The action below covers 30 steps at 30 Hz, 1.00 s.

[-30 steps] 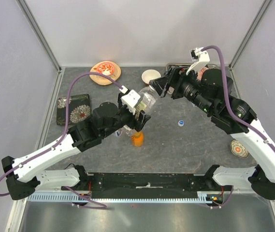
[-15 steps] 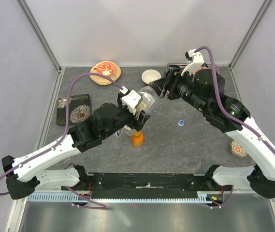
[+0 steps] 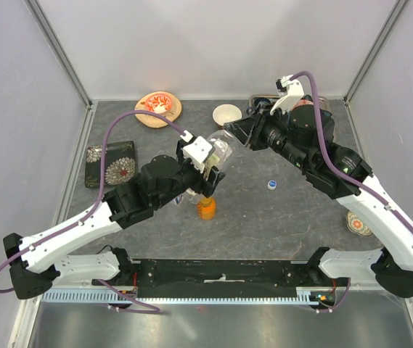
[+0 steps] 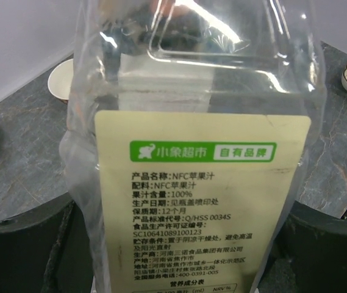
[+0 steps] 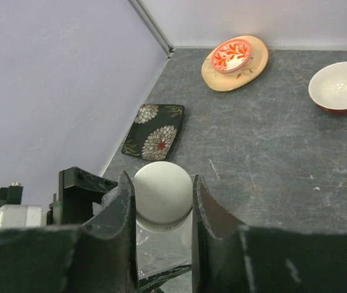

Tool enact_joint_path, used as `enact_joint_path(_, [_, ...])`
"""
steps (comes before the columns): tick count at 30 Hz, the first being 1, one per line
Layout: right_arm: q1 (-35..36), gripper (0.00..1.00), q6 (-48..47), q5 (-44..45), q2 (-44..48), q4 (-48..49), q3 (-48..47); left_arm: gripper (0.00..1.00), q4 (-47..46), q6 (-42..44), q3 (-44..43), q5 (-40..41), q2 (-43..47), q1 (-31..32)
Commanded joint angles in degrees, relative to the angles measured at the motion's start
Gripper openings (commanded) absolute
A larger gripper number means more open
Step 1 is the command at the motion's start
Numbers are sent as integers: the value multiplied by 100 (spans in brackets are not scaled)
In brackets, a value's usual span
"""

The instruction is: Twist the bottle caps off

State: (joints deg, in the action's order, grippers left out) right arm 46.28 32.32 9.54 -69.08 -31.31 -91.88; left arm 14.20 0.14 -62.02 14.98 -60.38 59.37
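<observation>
The taller clear bottle with a cream label is held tilted above the table, and my left gripper is shut on its body. Its dark fingers show on both sides of the bottle in the left wrist view. The bottle's white cap sits between the fingers of my right gripper, which press on its two sides. A short orange bottle stands on the table under the left gripper. A short clear bottle stands beside it, partly hidden by the arm.
A loose blue cap lies on the grey table. A white bowl and a tan plate with a red-patterned dish sit at the back. A black floral plate is at the left, a small patterned dish at the right.
My right gripper has shifted slightly at the cap. The left arm and the bottle have stayed where they were.
</observation>
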Motion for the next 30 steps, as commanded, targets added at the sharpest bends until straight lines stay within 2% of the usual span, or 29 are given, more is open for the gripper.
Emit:
enact_joint_path(1, [4,0,-41,13,52,152,73,3,-523,267,58,-127,158,39])
enact_joint_path(8, [4,0,-366,-645,167,99,21,3,-734,337,225,-610,544,39])
enact_joint_path(11, [-5,0,-594,-1206,184,28,-67,2,-743,329,225,-1119,676,39])
enact_joint_path(14, [4,0,-954,-1980,280,64,-41,2,-647,276,147,-2242,861,-13])
enact_joint_path(15, [4,0,-1068,-2217,307,98,-41,2,-568,215,94,-3020,870,-66])
enact_joint_path(17, [4,0,-1332,-2999,377,151,3,2,-462,39,-108,-3823,844,-224])
enact_joint_path(18, [4,0,-1411,-3306,386,169,12,2,-331,47,-196,-4602,818,-338])
enact_joint_path(20, [4,0,-1639,-3990,465,213,73,2,-251,-295,-442,-5327,668,-426])
enact_joint_path(21, [4,0,-1719,-4186,500,257,91,2,-225,-356,-521,-5957,624,-461])
enact_joint_path(27, [4,0,-2053,-5268,843,468,398,2,-373,-866,-873,-7454,352,-655])
enact_joint_path(30, [4,0,-2237,-5602,940,433,495,2,-663,-1147,-891,-7903,211,-708])
